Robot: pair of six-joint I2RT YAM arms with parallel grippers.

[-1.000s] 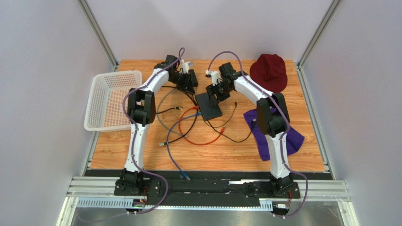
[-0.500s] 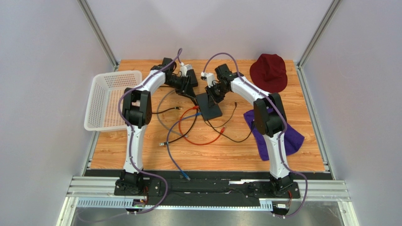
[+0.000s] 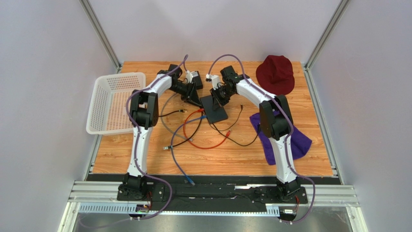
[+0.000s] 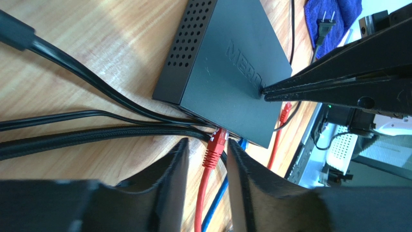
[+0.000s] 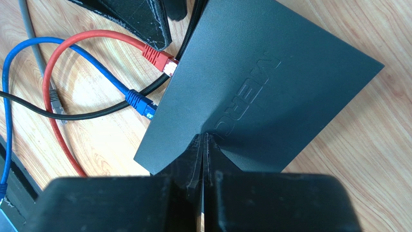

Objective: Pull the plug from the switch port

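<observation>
The flat black switch (image 3: 215,110) lies mid-table. A red plug (image 4: 214,147) sits in the switch port (image 4: 203,124) along its left edge, with a blue plug (image 5: 140,102) beside it. My left gripper (image 4: 208,145) is open and straddles the red plug. A gap shows between the plug and the left finger (image 4: 176,164). The right finger stands close by it. My right gripper (image 5: 204,137) is shut, and its tips press on the switch's top face (image 5: 271,77) by the raised lettering.
Loose red, blue, grey and black cables (image 3: 203,140) trail toward the table front. A black adapter brick (image 3: 197,79) sits behind the left gripper. There is a white basket (image 3: 113,101) at the left, a maroon hat (image 3: 275,73) at the back right and a purple cloth (image 3: 300,140) at the right.
My right gripper has shut and settled on the switch's top. My left gripper has moved nearer to the switch's port edge.
</observation>
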